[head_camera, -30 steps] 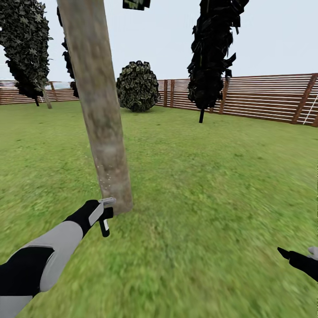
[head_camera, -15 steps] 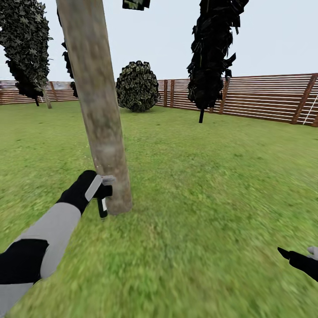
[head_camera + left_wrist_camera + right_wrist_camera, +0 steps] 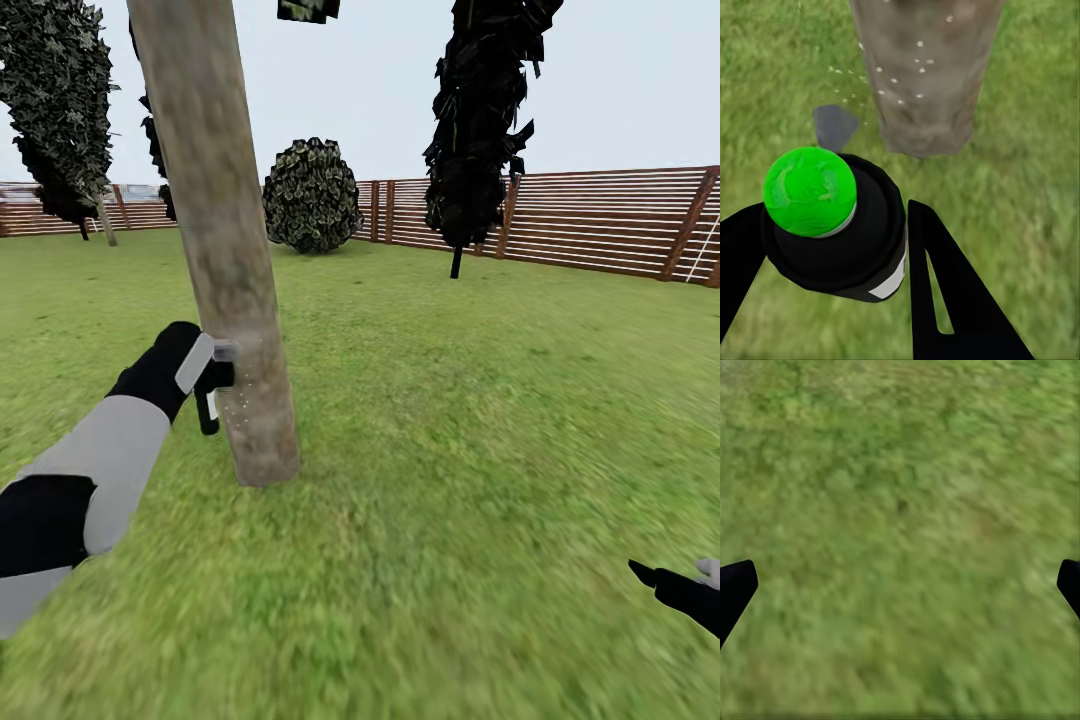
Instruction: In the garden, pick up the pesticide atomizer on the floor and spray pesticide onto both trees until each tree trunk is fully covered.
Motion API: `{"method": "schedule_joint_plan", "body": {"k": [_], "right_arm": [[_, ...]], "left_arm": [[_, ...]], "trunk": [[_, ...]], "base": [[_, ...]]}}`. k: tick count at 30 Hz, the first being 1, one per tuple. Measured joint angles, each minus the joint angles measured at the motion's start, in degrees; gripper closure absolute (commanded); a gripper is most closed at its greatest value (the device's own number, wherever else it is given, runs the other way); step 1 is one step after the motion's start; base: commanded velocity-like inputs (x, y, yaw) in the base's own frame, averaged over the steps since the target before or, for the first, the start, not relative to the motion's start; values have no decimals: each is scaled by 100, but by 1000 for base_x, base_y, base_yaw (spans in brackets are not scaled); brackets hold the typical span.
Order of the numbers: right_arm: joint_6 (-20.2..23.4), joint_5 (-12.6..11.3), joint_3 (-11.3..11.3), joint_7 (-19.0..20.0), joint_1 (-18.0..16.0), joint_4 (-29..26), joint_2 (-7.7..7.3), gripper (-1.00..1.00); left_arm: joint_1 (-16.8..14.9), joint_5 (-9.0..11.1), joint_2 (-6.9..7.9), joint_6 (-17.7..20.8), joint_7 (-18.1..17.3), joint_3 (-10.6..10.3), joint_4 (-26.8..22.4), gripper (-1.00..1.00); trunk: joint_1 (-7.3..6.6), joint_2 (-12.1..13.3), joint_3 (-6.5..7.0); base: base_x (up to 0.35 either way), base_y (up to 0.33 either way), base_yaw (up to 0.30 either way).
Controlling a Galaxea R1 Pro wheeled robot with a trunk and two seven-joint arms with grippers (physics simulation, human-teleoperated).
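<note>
A thick pale grey-brown tree trunk [image 3: 225, 250] rises from the lawn just left of centre in the head view. My left gripper [image 3: 208, 378] is shut on the pesticide atomizer [image 3: 207, 400], held against the trunk's left side about a third of the way up. Whitish pesticide speckles [image 3: 240, 405] dot the bark beside the nozzle. In the left wrist view the atomizer [image 3: 832, 225], black with a green cap, sits between my black fingers [image 3: 945, 285], facing the trunk [image 3: 926, 75] with its speckles [image 3: 900, 75]. My right gripper [image 3: 672, 570] hangs open low at the right, its tips [image 3: 735, 592] over bare grass.
A brown slatted fence [image 3: 600, 225] rings the lawn. A dark thin-trunked tree [image 3: 480, 120] stands at the back right, a round bush [image 3: 312, 195] at the back centre, and another leafy tree [image 3: 60, 100] at the far left. Open grass lies to the right.
My left arm has lifted the atomizer up along the trunk, from near its base to about a third of its height. The right arm has not moved.
</note>
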Motion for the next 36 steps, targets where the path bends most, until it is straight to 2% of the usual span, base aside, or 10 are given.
{"method": "schedule_joint_plan", "body": {"k": [8,15,20,22,24,25,27,31,33,36], "right_arm": [[3,0,0,0,1,0,0,-100],[0,-1,0,0,0,0,0,-100],[1,0,0,0,0,-1,-1,-100],[3,0,0,0,0,0,0,-100],[1,-2,0,0,0,-1,0,-100],[0,-1,0,0,0,-1,0,-100],[0,0,0,0,2,0,-3,-100],[1,-2,0,0,0,0,-1,-100],[0,-2,0,0,0,0,0,-100],[0,-2,0,0,0,0,0,-100]], "left_arm": [[-789,14,5,8,4,0,686,100],[-880,35,-38,10,4,0,840,100],[-881,76,-322,2,4,1,1094,100],[-882,34,-360,9,4,-7,1125,100],[-881,4,-255,15,3,-8,1251,100],[-881,-11,-134,18,0,-10,1362,100],[-882,-13,204,17,-6,-18,1511,100],[-874,-4,653,15,-17,-24,1549,100],[-862,30,720,4,-26,-20,1552,100],[-841,62,699,-4,-41,-31,1557,100]], "trunk": [[0,0,0],[0,0,0],[0,0,0],[0,0,0],[1,1,-1],[1,1,-1],[0,0,-1],[0,0,0],[0,0,0],[0,0,0]], "base": [[0,0,0],[0,0,0],[0,0,0],[0,0,0],[0,0,0],[0,0,0],[0,0,0],[0,0,0],[0,0,0],[0,0,0]]}}
